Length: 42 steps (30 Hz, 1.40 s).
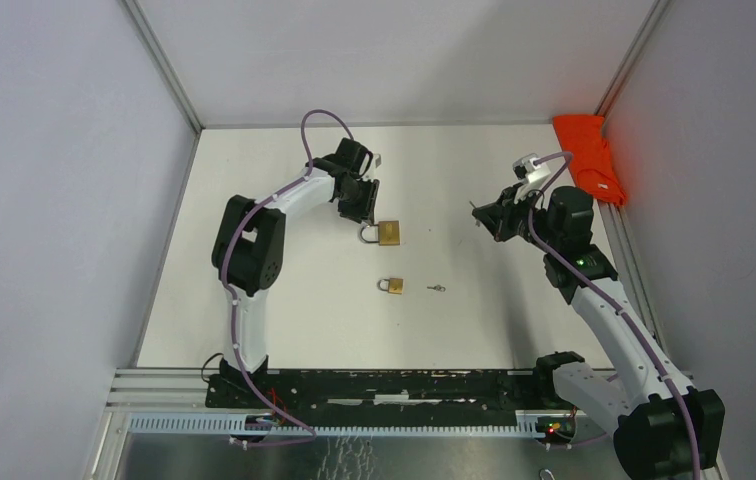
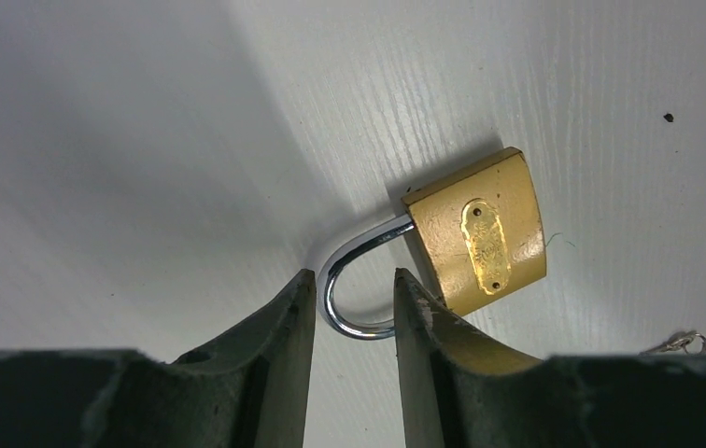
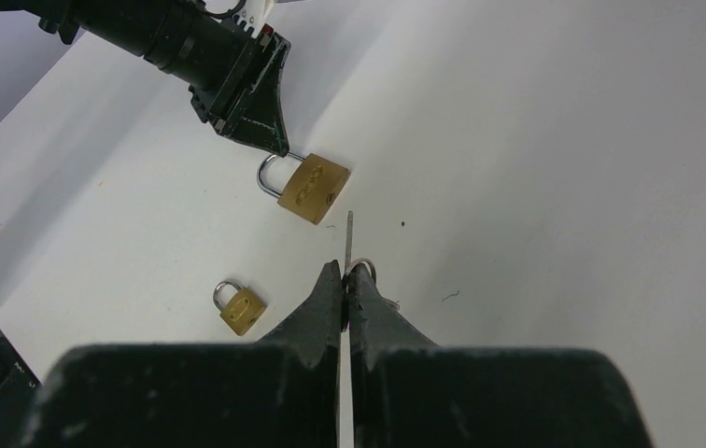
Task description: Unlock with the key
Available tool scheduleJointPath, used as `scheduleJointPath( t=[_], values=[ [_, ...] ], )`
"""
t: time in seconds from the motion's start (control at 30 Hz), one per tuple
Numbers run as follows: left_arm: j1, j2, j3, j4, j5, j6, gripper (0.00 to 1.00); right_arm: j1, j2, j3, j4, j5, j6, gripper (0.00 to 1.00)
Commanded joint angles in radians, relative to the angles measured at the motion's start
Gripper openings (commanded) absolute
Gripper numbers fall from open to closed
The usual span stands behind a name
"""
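On the white tabletop (image 1: 304,320) a large brass padlock (image 2: 480,238) lies flat. The left gripper (image 2: 354,303) straddles its steel shackle (image 2: 335,280), jaws narrowly parted; whether they clamp it, I cannot tell. Well apart, the right gripper (image 3: 346,278) pinches a small silver key (image 3: 349,231) tight.

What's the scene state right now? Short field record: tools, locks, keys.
left tool: open, fingers straddling shackle of large padlock
right tool: shut on key, blade sticking out, clear of both locks
large padlock: flat on table
small padlock: flat, mid-table, untouched
loose key: on table beside small padlock, not touching
red cloth: far right corner
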Motion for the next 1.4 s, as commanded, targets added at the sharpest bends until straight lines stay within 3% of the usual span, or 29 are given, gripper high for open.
scheduleJointPath(
  t=[0.0,0.57,0.87,1.0,1.13,1.37],
  values=[
    [0.007,0.027,0.016,0.042,0.010,0.076,0.43,-0.003,-0.017,-0.005,0.052,-0.010,0.008,0.00],
    [-0.010,0.062,-0.022,0.092,0.050,0.147,0.41,-0.002,-0.002,-0.012,0.085,-0.026,0.023,0.00],
    [-0.034,0.127,-0.028,0.115,0.067,0.166,0.25,-0.003,0.034,-0.061,0.134,-0.083,0.058,0.00],
    [-0.038,0.137,-0.039,0.115,0.028,0.192,0.06,-0.001,0.046,-0.074,0.148,-0.092,0.063,0.00],
    [-0.057,0.118,-0.060,0.127,-0.063,0.212,0.02,-0.003,0.064,-0.087,0.170,-0.112,0.075,0.00],
    [-0.079,-0.011,-0.137,0.203,-0.099,0.255,0.02,-0.002,0.079,-0.120,0.205,-0.124,0.098,0.00]
  ],
)
